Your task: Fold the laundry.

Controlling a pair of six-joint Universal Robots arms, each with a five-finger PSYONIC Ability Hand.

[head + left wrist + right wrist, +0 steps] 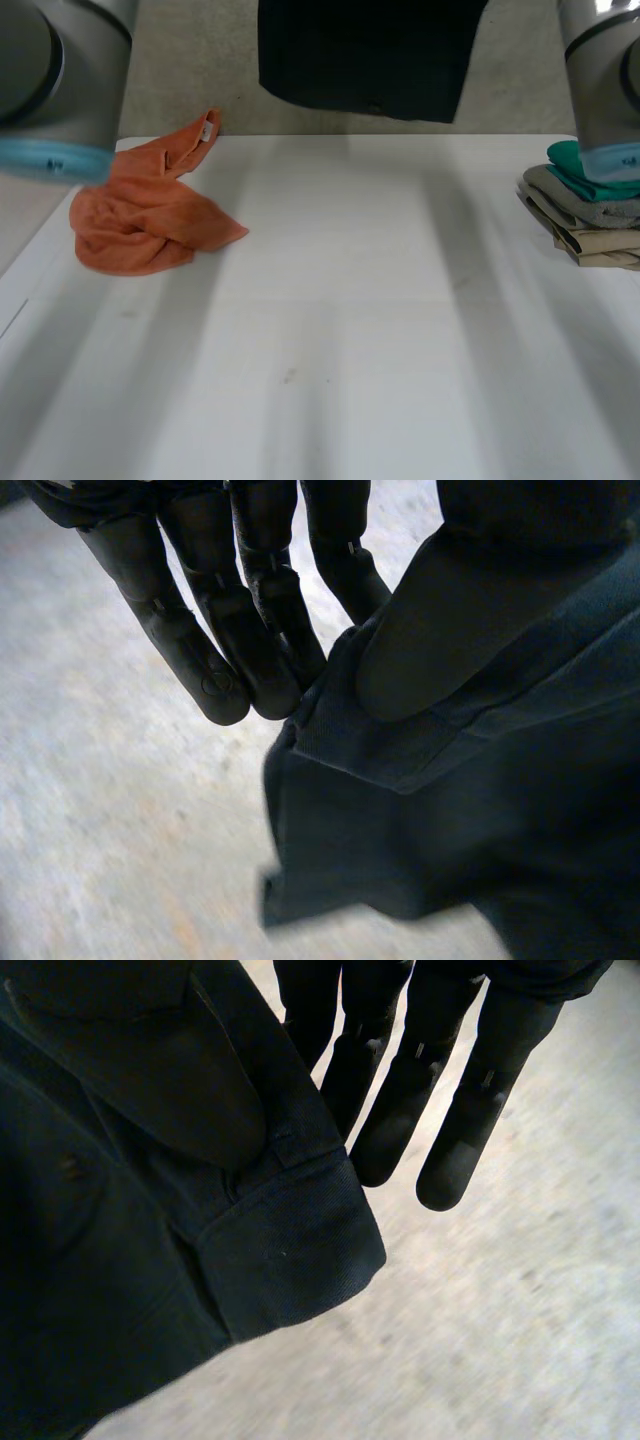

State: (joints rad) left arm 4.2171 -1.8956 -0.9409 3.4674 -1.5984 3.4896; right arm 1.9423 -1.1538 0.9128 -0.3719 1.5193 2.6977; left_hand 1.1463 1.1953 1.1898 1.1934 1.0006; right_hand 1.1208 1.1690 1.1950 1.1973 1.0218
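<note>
Left robot hand (430, 630) pinching dark garment (420, 840), folded hemmed corner

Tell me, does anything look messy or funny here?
Yes. The orange cloth lies crumpled in a heap at the left of the white table, unlike the neat folded stack at its right. The dark garment isn't odd: the left hand and right hand each pinch it, holding it up beyond the far edge.
</note>
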